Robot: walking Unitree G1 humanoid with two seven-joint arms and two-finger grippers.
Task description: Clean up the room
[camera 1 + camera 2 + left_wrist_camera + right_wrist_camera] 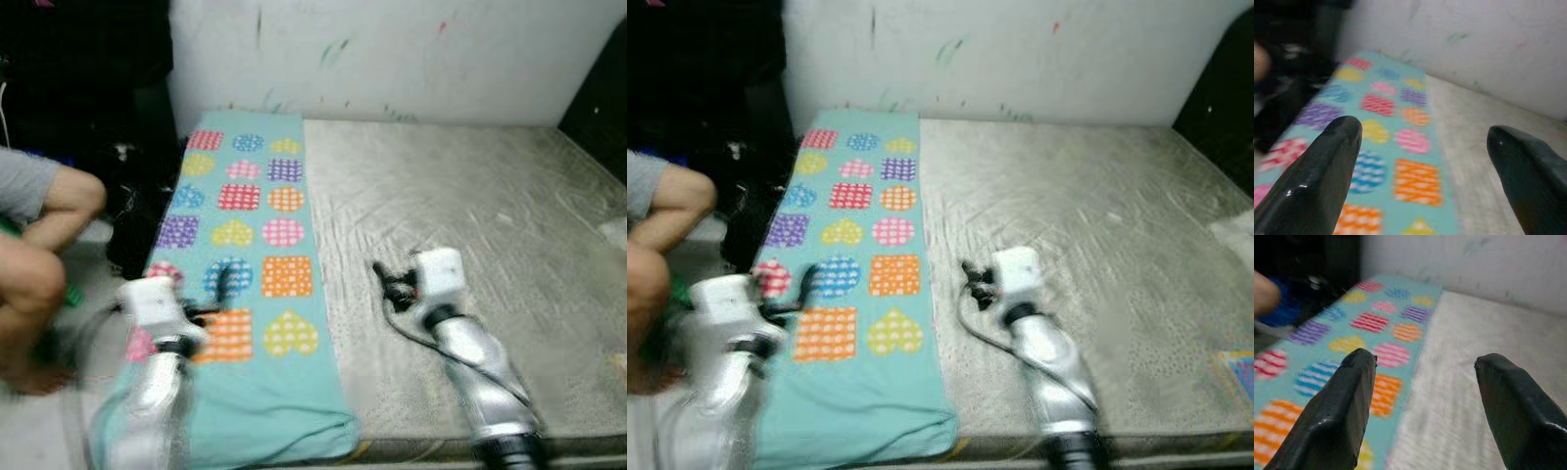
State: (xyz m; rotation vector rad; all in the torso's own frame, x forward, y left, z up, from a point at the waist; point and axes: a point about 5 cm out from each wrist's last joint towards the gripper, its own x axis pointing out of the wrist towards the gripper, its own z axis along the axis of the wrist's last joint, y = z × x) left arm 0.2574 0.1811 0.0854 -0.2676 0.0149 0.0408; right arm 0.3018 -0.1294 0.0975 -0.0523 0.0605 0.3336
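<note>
Left eye view: a teal blanket (245,284) printed with coloured hearts, circles and squares lies folded into a long strip along the left side of a bare grey mattress (470,235); its long axis runs from the near edge back to the marked white wall (392,49). The left gripper (223,284) hovers over the near half of the strip, the right gripper (387,284) over bare mattress just beside the strip's right edge. A person's arm and knee (39,235) sit at the far left, off the bed. Right eye view: same layout; the strip's near end hangs a little over the mattress edge. Left wrist view: both black fingers (1312,181) are spread wide with nothing between them, and the pattern lies directly ahead and below. Right wrist view: fingers (1332,416) likewise spread and empty; the blanket's edge falls between them, cloth on one side and mattress on the other. Judgement: the left arm is nearer the cloth; the right needs a short move towards the robot's left to reach the long edge.
</note>
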